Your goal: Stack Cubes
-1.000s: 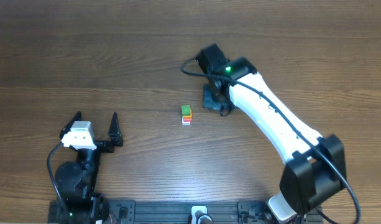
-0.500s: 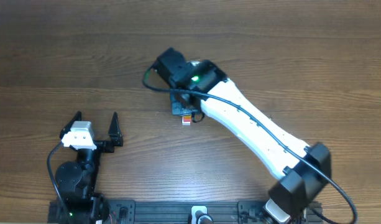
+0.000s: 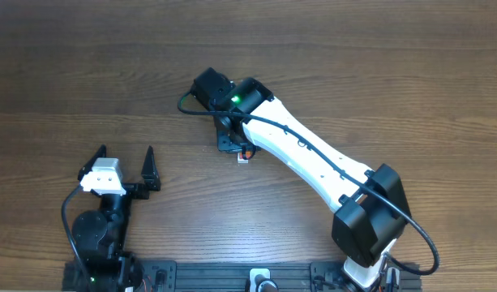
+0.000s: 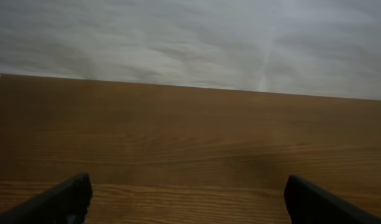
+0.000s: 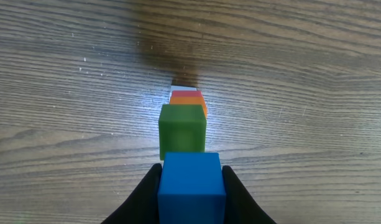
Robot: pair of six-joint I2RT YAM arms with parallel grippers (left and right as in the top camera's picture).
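Currently, right tool (image 5: 191, 171): clenched on the blue cube (image 5: 191, 186), one black finger (image 5: 142, 196) pressed to each side face. Seen from above, it (image 3: 230, 143) sits near the middle of the counter.
Blue cube: off the counter, gripped by its sides, top face turned to the wrist camera. In the right wrist view its far edge overlaps the near edge of the green cube. Whether the two touch, cannot tell.
Stack (image 3: 243, 156): stands on the counter right beside the right tool, mostly hidden under the arm in the top view.
Green cube (image 5: 183, 127): top of the stack, sides roughly square with the blue cube.
Under the green: slivers of an orange cube (image 5: 189, 99), a red cube (image 5: 185, 94) and a white cube (image 5: 183, 89), in that order going down, white lowest.
Right arm (image 3: 313, 162): white shell, base at the right, reaching across the middle to the stack. Green light lit at the wrist (image 3: 234, 100).
Left tool (image 3: 124, 154): released, fingers spread wide, close to its own base and well apart from the stack. In its own view (image 4: 187, 186) the black fingertips (image 4: 63, 199) frame bare wood.
Counter (image 3: 378, 65): dark wood grain.
Wall (image 4: 190, 37): pale, beyond the counter's far edge in the left wrist view.
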